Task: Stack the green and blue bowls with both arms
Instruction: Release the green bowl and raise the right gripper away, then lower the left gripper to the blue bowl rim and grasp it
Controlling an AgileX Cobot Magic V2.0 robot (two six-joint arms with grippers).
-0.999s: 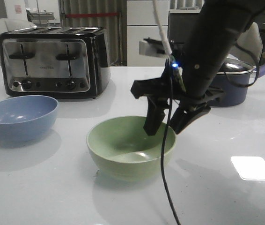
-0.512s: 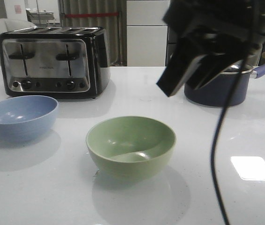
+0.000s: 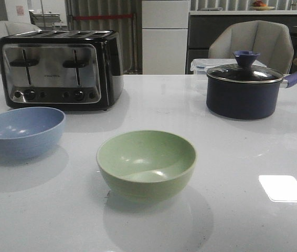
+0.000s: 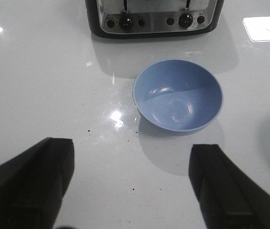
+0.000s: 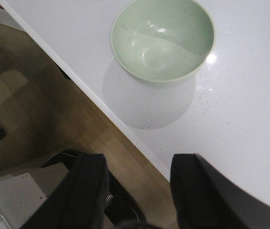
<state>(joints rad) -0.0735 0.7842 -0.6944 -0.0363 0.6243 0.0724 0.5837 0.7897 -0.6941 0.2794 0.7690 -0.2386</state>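
Toaster (image 3: 60, 68) upper left, lidded saucepan (image 3: 245, 86) upper right, handle cut off. Green bowl (image 3: 146, 163) centre, blue bowl (image 3: 22, 130) left, apart. Left gripper (image 4: 130, 183) and right gripper (image 5: 137, 188) both spread apart, empty.

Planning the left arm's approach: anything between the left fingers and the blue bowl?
Nothing: in the left wrist view only bare white table lies between the open left gripper and the blue bowl.

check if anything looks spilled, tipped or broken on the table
Nothing stands out. The green bowl and blue bowl both sit upright, empty and apart on the table; the toaster and lidded saucepan stand square. Only a few dark specks dot the surface near the bowls.
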